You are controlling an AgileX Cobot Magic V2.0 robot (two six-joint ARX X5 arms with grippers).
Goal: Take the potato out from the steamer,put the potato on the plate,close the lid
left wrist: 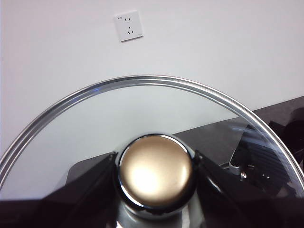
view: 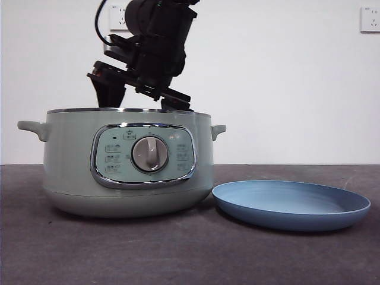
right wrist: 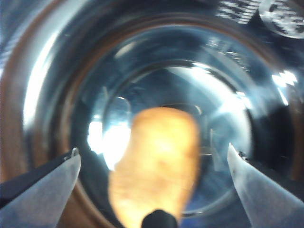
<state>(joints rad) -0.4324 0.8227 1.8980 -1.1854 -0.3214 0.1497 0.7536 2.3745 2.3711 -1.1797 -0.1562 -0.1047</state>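
The sage-green steamer [view: 127, 172] stands open at the left of the table. My right gripper [view: 143, 102] hangs over its rim, jaws open. In the right wrist view the gripper [right wrist: 153, 152] straddles the brown potato [right wrist: 156, 161], which lies on the shiny pot floor [right wrist: 237, 95]; the jaws are apart from it on both sides. My left gripper [left wrist: 156, 164] is shut on the knob [left wrist: 156, 183] of the glass lid [left wrist: 142, 109] and holds it up facing the wall, out of the front view. The light-blue plate [view: 291, 205] lies to the right of the steamer.
The steamer's side handle [view: 218, 130] sticks out towards the plate. A white wall with sockets [view: 369, 19] stands behind the dark table [view: 178, 255].
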